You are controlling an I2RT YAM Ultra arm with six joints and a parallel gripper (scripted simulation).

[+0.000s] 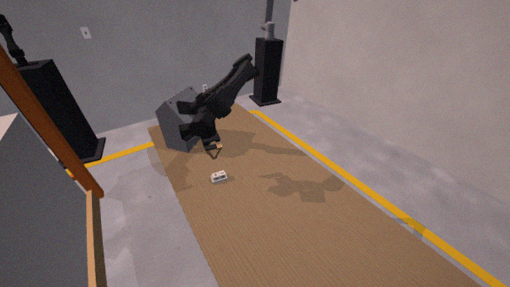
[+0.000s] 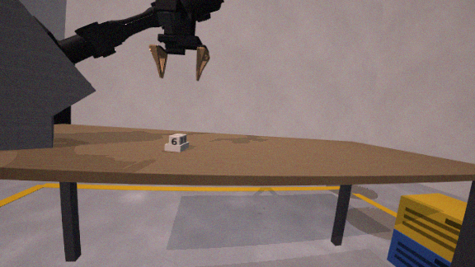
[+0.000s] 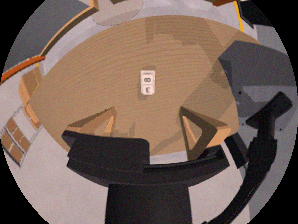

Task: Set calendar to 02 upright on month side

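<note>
A small white tray [image 1: 219, 181] [image 2: 176, 148] [image 3: 147, 72] stands flat on the table. Two white cubes sit in it side by side. In the wrist view one cube [image 3: 147, 80] shows an 8 on top, lying sideways, and the other cube [image 3: 147, 90] shows a digit like a 3. In the exterior view an end face [image 2: 174, 142] shows a 6; the digits on the long side are too blurred to read. The month's name cannot be made out. My gripper [image 1: 215, 157] [image 2: 180, 78] [image 3: 147, 110] is open and empty, high above the table, clear of the tray and cubes.
The wooden table [image 1: 283, 235] [image 2: 289, 158] [image 3: 100, 65] carries the tray. The arm's grey angular mount [image 1: 173, 126] [image 2: 25, 91] stands at one end of the table. Yellow and blue boxes [image 2: 429, 210] [image 2: 412, 249] stand on the floor at the right in the exterior view.
</note>
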